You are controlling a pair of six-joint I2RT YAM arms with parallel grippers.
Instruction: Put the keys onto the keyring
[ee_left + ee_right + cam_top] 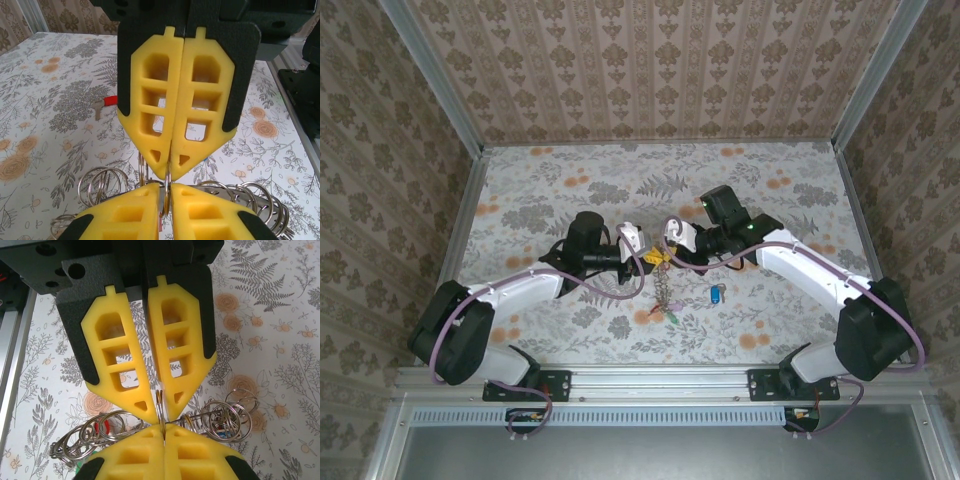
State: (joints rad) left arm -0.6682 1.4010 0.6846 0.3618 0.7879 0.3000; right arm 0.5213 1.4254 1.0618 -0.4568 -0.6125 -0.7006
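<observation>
Preparation seemed the step: the left gripper pinched narrowly on the keyring, held up at centre, and the right gripper clamped shut on it opposite. Next, one likely needed to let go and fetch the blue key lying rightward.

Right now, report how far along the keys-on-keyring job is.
Done: the keyring is gripped, its wire pinched by both the left gripper and the right gripper, tip to tip. In hand: holding that ring wire between them. Left: both loose keys lie on the table, apart from the ring: the blue-tagged key and the red-tagged key. Neither is threaded yet.
</observation>
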